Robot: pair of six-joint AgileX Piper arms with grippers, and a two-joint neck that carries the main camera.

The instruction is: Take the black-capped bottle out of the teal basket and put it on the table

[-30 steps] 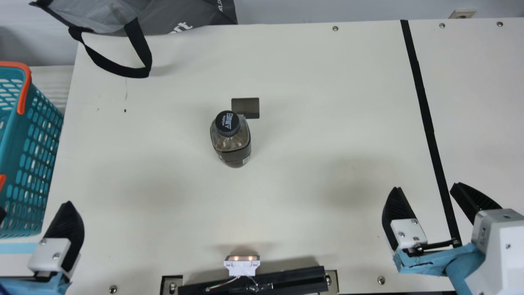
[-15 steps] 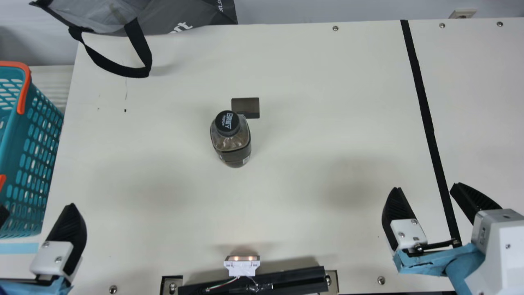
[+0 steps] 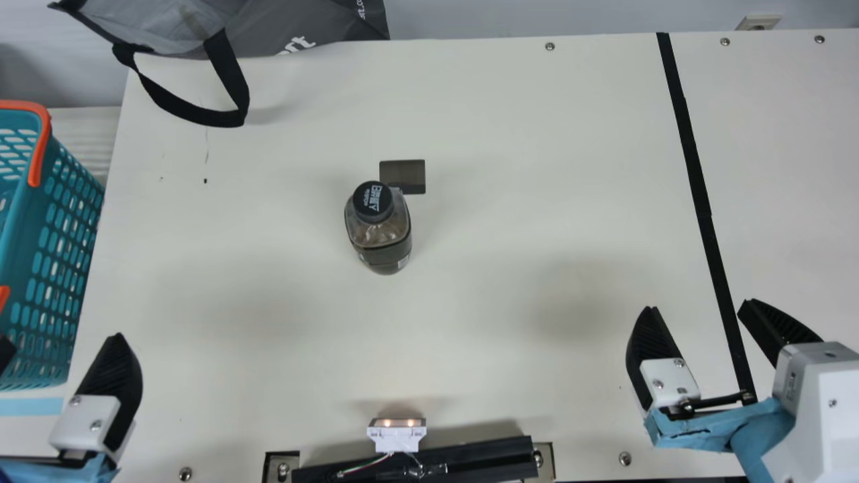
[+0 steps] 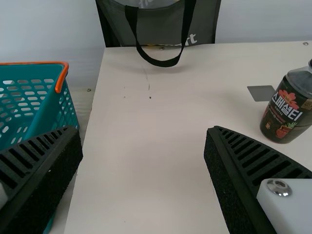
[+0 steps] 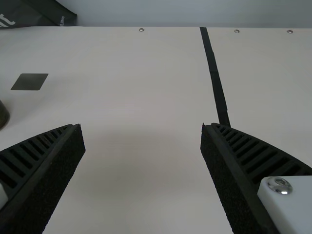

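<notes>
Nearer than the bottle (image 3: 379, 231), along the table's near edge: one black bar (image 3: 480, 459), bearing a small white module (image 3: 396, 439) with two lit points. Left gripper (image 3: 59, 342): nearer than the bottle and to its left, ribbed fingers wide apart, nothing between them, pointing toward the far side; outer finger mostly cut off by the main view's border. Right gripper (image 3: 699, 305): nearer than the bottle and well to its right, jaws likewise spread and holding nothing, directed toward the far side, the arm behind it cut off at the border. Between each gripper and the bottle: a broad stretch of bare cream tabletop (image 3: 503, 288). Bottle itself: black cap, dark contents, upright on the table between the two arms, outside the basket; cap cropped at the left wrist view's border, only a dark sliver of its body at the right wrist view's. Teal basket (image 3: 20, 235), orange handles: well left of the bottle, beside the table's left edge, cut off at the border, its inside only partly visible; contact with the left gripper's outer finger cannot be told. Dark rectangular patch (image 3: 402, 173): just beyond the bottle, one corner hidden by it in the main view. Black strip (image 3: 698, 181): well right of the bottle, running from near to far. Grey bag (image 3: 322, 27): beyond the bottle and leftward, at the far edge, cut off above, its black strap (image 3: 229, 80) looping over the tabletop. Wall socket (image 3: 758, 23): farther than the bottle and rightward, past the far edge.
</notes>
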